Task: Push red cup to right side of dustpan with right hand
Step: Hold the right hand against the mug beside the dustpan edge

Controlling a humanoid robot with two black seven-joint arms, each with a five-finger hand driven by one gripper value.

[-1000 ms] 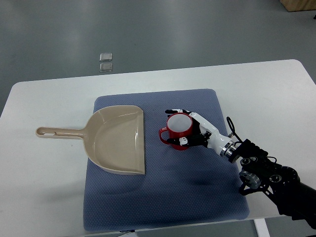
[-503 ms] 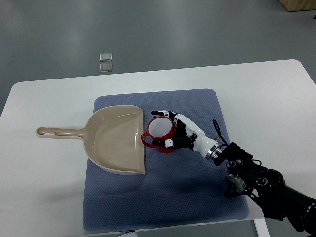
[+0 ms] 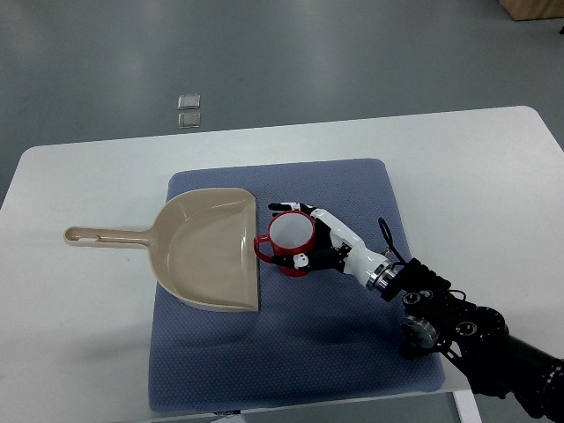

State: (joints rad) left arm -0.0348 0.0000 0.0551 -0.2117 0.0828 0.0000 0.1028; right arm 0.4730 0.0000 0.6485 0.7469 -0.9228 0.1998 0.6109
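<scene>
A red cup [image 3: 289, 243] with a white inside stands upright on the blue mat [image 3: 352, 344], its handle pointing left and almost touching the open right edge of the beige dustpan [image 3: 210, 249]. My right hand [image 3: 301, 234] comes in from the lower right, and its black-and-white fingers [image 3: 285, 208] wrap the cup's far and near sides, pressed against it. The dustpan lies flat on the mat's left part, with its handle [image 3: 104, 235] reaching left over the white table. The left arm does not show.
The white table [image 3: 467, 167] extends around the mat on all sides. Two small clear squares [image 3: 189, 109] lie on the grey floor beyond the table's far edge. My right forearm [image 3: 458, 330] hangs over the mat's lower right corner.
My right hand has slid the red cup leftward across the mat, from about mid-mat to right beside the dustpan's open edge. The dustpan has stayed put.
</scene>
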